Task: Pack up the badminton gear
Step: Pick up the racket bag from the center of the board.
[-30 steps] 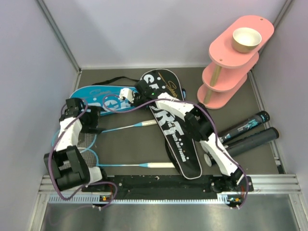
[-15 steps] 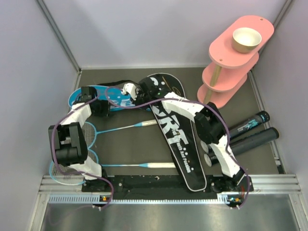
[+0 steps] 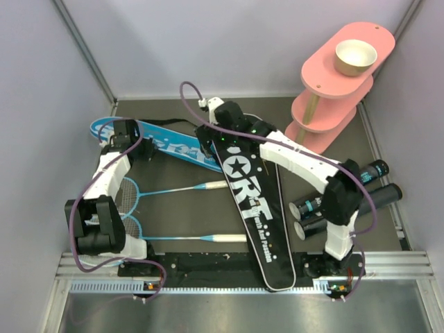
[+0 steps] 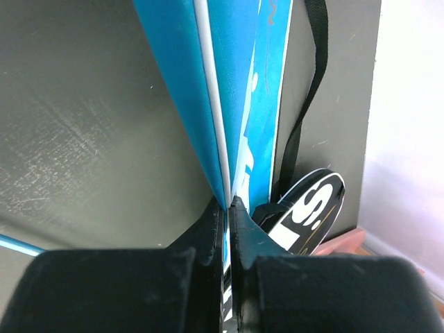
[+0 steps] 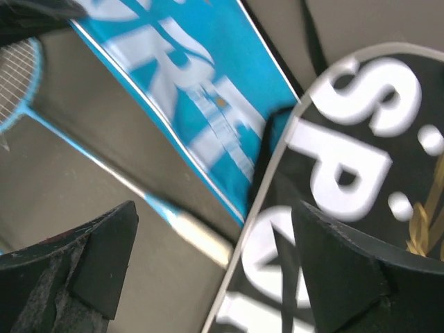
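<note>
A robotics lab test cell, not a home. Plain pale partition walls (image 3: 208,41) box in a dark grey desk (image 3: 180,208). A bare aluminium rail (image 3: 388,263) crosses the lower frame, carrying two robot arms (image 3: 298,158) with loose purple cables (image 3: 186,94).

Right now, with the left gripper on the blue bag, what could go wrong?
1. The left gripper pinches only the thin edge of the blue bag; it could slip out under a pull.
2. The black bag seems to lie over the blue bag's end, so a pull may drag it onto the rackets.
3. The open right gripper hovers over both bags and might snag the black strap.
</note>
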Tool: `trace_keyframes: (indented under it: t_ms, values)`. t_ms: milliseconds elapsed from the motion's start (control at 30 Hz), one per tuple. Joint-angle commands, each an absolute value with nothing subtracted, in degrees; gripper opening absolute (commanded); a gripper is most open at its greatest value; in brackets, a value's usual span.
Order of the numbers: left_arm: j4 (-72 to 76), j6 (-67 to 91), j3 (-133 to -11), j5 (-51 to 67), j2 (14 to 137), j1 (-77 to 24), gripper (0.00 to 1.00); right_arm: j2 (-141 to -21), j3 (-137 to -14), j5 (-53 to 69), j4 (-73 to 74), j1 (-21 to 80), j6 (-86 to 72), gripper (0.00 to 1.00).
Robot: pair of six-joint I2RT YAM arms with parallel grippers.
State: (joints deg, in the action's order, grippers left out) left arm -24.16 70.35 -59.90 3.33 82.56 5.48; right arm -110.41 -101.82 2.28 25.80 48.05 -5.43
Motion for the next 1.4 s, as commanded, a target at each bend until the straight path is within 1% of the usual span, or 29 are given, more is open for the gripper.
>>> trace_keyframes:
  t_ms: [0,33,167,267,367,467,600,700,767,800,833,900,933,967,1033,1100,1133,1167,1200,1267,1300,1333,1367]
  values:
    - [-21.8,72.1,-60.7,-0.3,80.2,6.0,0.0,-100.8,-97.0,-17.3,41.8,53.0,-17.9,0.92]
    - [-21.7,72.2,-60.6,1.8,80.3,6.0,0.0,-100.1,-95.7,-21.7,45.5,54.0,-18.4,0.92]
    - [-22.1,72.3,-61.0,2.4,80.4,6.1,0.0,-97.1,-85.7,-25.8,49.3,59.9,-22.2,0.93]
    - [-22.1,72.1,-61.3,1.5,79.6,6.0,0.0,-96.2,-80.6,-29.4,49.7,64.3,-22.9,0.93]
    - [-22.1,72.4,-61.4,2.0,79.7,6.1,0.0,-98.7,-79.4,-29.1,50.6,66.7,-23.6,0.92]
    - [-23.0,72.4,-62.1,2.7,79.9,6.0,0.0,-103.4,-79.8,-33.6,51.3,69.0,-25.0,0.91]
    - [-25.9,72.5,-63.5,1.9,79.3,6.0,0.0,-109.8,-81.3,-46.3,56.3,69.7,-30.5,0.89]
    - [-27.9,72.2,-64.8,0.5,78.3,6.0,0.0,-114.2,-82.3,-47.1,56.2,69.7,-31.0,0.87]
    - [-28.3,72.2,-65.2,0.5,77.6,6.0,0.0,-116.4,-82.4,-46.8,55.3,69.6,-31.4,0.76]
    - [-28.6,72.1,-65.4,0.4,77.3,6.0,0.0,-116.9,-82.4,-47.3,54.8,69.6,-31.4,0.69]
    - [-28.9,71.9,-65.8,0.5,77.1,6.0,0.0,-117.2,-82.4,-47.5,54.3,69.5,-31.4,0.51]
    - [-29.3,71.4,-66.3,-1.6,76.6,6.0,0.0,-117.1,-82.4,-50.4,54.2,69.5,-31.8,0.28]
    - [-29.7,70.2,-67.1,-3.0,76.0,6.0,0.0,-116.3,-82.1,-51.8,53.6,69.4,-31.8,0.09]
    - [-30.2,69.3,-67.8,-3.9,75.9,6.0,0.0,-115.5,-81.3,-53.5,52.6,69.5,-30.9,0.01]
    - [-32.0,65.6,-70.6,-6.9,75.1,6.0,0.0,-112.8,-81.4,-59.5,50.0,69.4,-24.8,0.0]
    - [-32.7,61.1,-72.8,-8.4,73.9,5.9,0.0,-110.5,-84.1,-65.3,47.5,69.2,-19.8,0.0]
    - [-32.7,59.7,-74.8,-9.4,73.6,5.9,0.0,-109.4,-85.2,-66.3,44.3,68.9,-11.2,0.0]
    - [-33.0,58.1,-76.0,-9.8,73.3,5.9,0.0,-108.0,-85.3,-65.9,37.1,68.5,-5.8,0.0]
    - [-33.3,54.7,-77.3,-10.0,73.0,6.0,0.0,-105.7,-85.8,-61.8,34.1,67.8,-0.9,0.0]
    - [-33.5,50.8,-80.9,-10.5,72.1,5.9,0.0,-103.9,-91.0,-57.2,32.0,66.2,8.1,0.0]
    - [-33.5,47.9,-82.3,-11.4,70.5,5.9,0.0,-102.7,-92.4,-50.5,30.3,65.7,12.2,0.0]
    - [-33.4,46.7,-82.6,-12.3,69.4,5.9,0.0,-102.4,-93.2,-48.4,27.9,64.8,21.8,0.0]
    - [-31.6,45.0,-82.4,-13.3,68.1,5.9,0.0,-102.2,-93.3,-42.0,23.9,64.3,26.9,0.0]
